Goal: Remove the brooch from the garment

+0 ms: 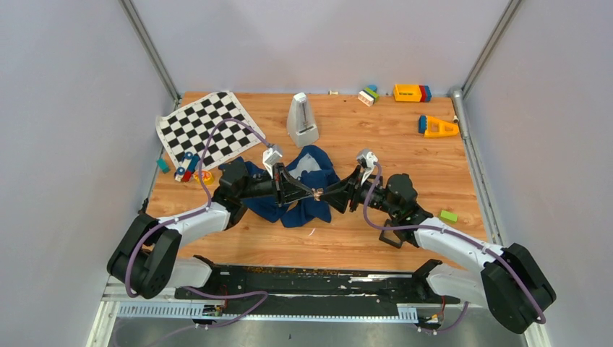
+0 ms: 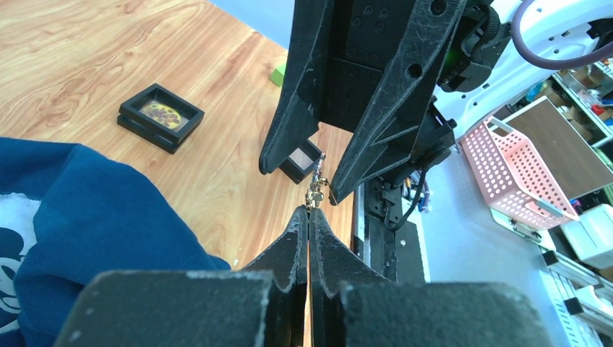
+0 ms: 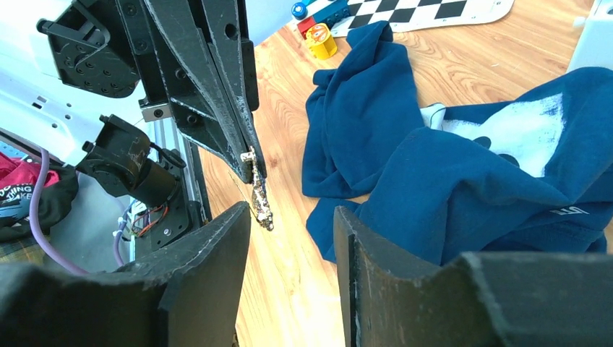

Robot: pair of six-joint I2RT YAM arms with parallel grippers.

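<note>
Pinching the brooch (image 2: 316, 189) at its very tips, the closed left gripper (image 2: 309, 217) holds it in the air, free of the cloth. The right gripper (image 3: 290, 213) stands open around it. With 2 claws crowding so slight a hold, I judge it could slip and drop onto the table (image 1: 405, 144) or into the garment (image 1: 303, 188) beyond.

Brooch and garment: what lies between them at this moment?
Only bare wooden table, seen in the right wrist view: the brooch hangs from the shut left gripper, clear of the garment. The left wrist view agrees.
</note>
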